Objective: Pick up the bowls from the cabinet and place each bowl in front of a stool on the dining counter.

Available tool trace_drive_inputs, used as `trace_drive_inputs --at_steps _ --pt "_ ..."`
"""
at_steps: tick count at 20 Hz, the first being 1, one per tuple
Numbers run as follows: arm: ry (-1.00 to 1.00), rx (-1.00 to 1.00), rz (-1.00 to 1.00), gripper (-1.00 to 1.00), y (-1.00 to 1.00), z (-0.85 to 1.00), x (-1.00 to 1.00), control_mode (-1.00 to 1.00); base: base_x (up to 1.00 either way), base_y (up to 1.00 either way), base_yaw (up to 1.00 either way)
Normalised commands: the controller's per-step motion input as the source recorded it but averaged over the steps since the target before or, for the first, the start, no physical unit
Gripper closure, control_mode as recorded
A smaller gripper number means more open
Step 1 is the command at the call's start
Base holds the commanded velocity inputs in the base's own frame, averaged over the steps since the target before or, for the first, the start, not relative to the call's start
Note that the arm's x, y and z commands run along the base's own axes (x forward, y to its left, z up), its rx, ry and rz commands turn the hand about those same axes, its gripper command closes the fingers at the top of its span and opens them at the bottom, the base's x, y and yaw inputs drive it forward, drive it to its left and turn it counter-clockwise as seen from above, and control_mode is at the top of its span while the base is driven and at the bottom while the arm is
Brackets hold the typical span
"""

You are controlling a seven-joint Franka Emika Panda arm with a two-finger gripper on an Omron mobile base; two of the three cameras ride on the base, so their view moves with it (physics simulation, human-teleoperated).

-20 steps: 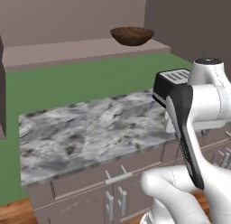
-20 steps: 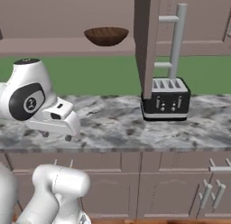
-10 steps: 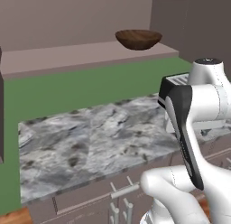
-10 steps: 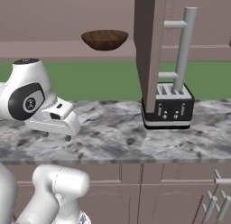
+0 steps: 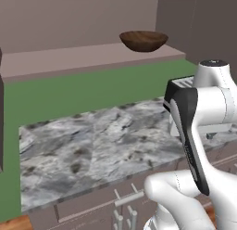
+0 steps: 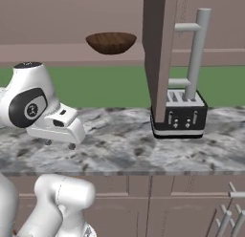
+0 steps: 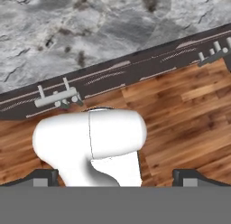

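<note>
The gripper (image 7: 115,175) is hanging spread wide and empty, a wooden bowl (image 6: 111,42) sitting on the cabinet shelf (image 5: 69,57) well above it

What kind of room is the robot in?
It looks like a kitchen. A black toaster sits on a marble worktop with drawers underneath, and a wooden bowl rests on the shelf of a wall cabinet whose open door has a long bar handle.

A home kitchen: a marbled tabletop (image 6: 119,150) carries a black toaster (image 6: 179,117), with taupe drawers (image 6: 143,202) beneath it.
</note>
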Motion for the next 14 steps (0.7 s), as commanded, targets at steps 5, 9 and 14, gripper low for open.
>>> trace_drive_inputs --at_steps 5,9,14 --pt "0.00 0.00 0.00 -1.00 0.00 0.00 0.00 1.00 0.53 0.02 0.00" --pt "0.00 0.00 0.00 -1.00 0.00 0.00 0.06 -1.00 0.24 0.05 0.00" --pt "0.06 0.00 0.03 -1.00 0.00 0.18 0.26 -1.00 0.00 0.00 0.00"
